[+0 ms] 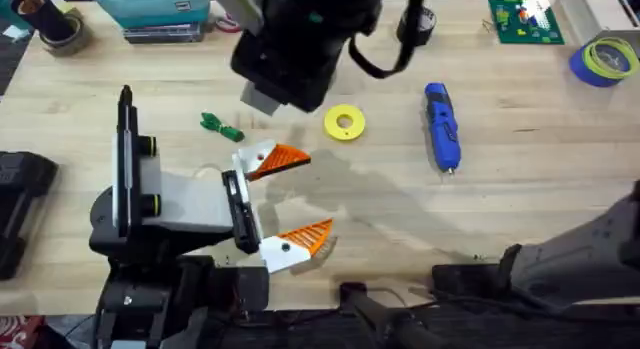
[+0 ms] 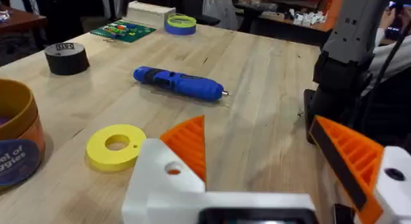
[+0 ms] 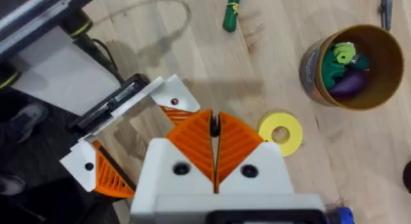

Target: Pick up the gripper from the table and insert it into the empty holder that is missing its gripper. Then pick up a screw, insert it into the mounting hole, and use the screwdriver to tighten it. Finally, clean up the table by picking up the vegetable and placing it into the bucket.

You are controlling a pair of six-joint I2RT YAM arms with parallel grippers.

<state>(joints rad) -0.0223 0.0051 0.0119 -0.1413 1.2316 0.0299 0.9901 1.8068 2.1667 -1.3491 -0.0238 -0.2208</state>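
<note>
Going by the yellow disc: the left gripper sits just on the robot's side of it, spread wide. Both of its white mounts carry an orange pad. So the gripper wedge looks already seated in the holder, the jaw nearer the disc. That leaves the screw step, I'd guess.

The right gripper hangs above that jaw and the disc with its pads pressed together. There's a thin dark sliver between the tips (could be a screw, I honestly can't tell).

What could go wrong: if that is a screw, it's tiny and only held by ribbed pads. A slightly off-angle approach to the mounting hole could tip it out onto the table. Pushing down on a wedge that isn't fastened could also shove it out of the holder.

The views differ a lot. In the overhead view the right arm is a big dark blob beyond the disc, covering the table there. The right wrist view shows the bucket just past the disc, toys inside, and the vegetable on the table well off from it. The left wrist view gives the screwdriver lying beyond the disc.
</note>
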